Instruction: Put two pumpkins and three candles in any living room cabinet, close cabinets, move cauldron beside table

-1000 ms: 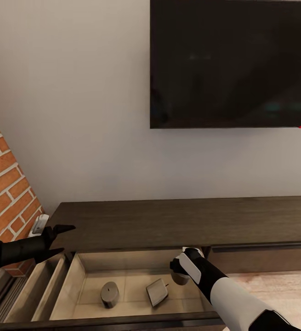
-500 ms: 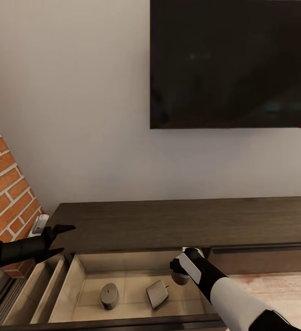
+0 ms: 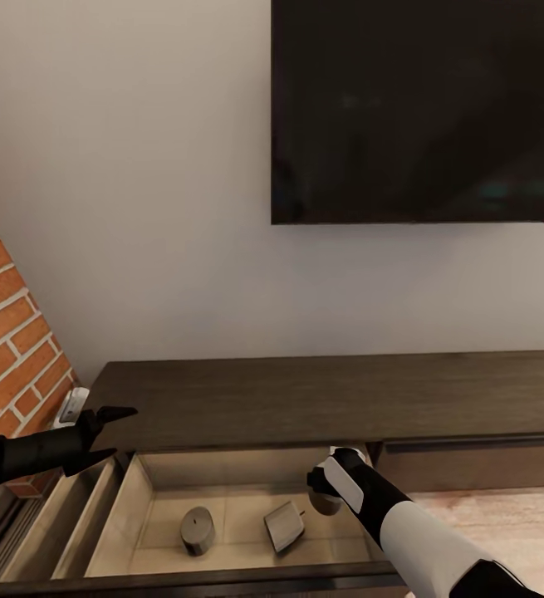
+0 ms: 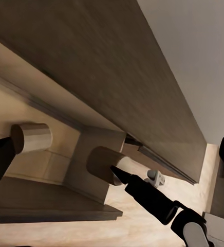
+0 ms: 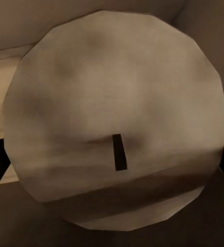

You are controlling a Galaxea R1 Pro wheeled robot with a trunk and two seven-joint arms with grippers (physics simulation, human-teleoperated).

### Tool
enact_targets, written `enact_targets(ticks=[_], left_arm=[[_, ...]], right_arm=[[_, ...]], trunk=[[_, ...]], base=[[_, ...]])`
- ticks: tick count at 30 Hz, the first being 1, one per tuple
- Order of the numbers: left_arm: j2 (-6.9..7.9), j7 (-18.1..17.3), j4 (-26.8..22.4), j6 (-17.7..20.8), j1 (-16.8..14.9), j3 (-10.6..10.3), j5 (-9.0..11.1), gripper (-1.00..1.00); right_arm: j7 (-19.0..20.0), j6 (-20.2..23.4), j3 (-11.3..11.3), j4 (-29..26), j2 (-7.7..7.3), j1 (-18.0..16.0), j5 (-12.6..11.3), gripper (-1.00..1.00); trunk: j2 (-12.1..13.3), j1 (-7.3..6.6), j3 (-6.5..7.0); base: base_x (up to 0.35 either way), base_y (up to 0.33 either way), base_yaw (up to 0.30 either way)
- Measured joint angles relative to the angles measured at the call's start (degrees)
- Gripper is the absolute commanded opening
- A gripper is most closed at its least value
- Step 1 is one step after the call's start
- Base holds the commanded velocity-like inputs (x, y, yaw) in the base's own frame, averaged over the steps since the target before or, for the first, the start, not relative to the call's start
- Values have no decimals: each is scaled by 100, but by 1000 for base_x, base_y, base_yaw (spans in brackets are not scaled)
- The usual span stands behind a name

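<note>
Holding a pale candle (image 3: 325,502) over the open drawer (image 3: 130,515) of the long dark-brown cabinet (image 3: 321,399), the right gripper (image 3: 328,498) sat at about five o'clock in the head view, its jaws clamped on the candle's sides. Two more candles already lay on the drawer's tan floor: an upright grey one (image 3: 197,529) at seven o'clock and a tipped one (image 3: 283,526) just right of it. The left gripper (image 3: 110,432) hung at eight o'clock, above the cabinet's left end beside the brick fireplace (image 3: 10,332), jaws spread and empty. No pumpkins or cauldron were in sight.

To finish this step well, I judged the arm should lower the candle close to the drawer floor, in the free patch right of the tipped one, before letting go, so it neither rolls nor knocks its neighbours.

The right wrist view gave what the head view could not: the candle's round end face (image 5: 117,123) with its short dark wick (image 5: 119,152), seated squarely between dark fingertips at either edge. The left wrist view showed the held candle (image 4: 104,163) against the drawer's corner, and another candle (image 4: 32,138) lying inside.
</note>
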Motion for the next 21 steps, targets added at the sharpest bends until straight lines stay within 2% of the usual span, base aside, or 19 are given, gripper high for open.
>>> enact_targets(ticks=[13, 15, 17, 21], left_arm=[[8, -24, -6, 7, -3, -23, 30, 100], [10, -150, -7, 12, -1, -26, 157, 100], [21, -457, -8, 14, 8, -35, 403, 100], [47, -866, -7, 27, 75, -23, 570, 100]], right_arm=[[-37, 9, -1, 23, 2, 0, 2, -100], [-41, 9, -1, 25, 2, 0, 1, -100], [-43, 9, -1, 28, 2, 0, 0, -100], [-44, 9, -1, 28, 2, 0, 0, -100]], trunk=[[-521, 286, -233], [-602, 330, -269], [-682, 373, -305], [-842, 461, -376]], base=[[0, 0, 0], [0, 0, 0], [0, 0, 35], [0, 0, 13]])
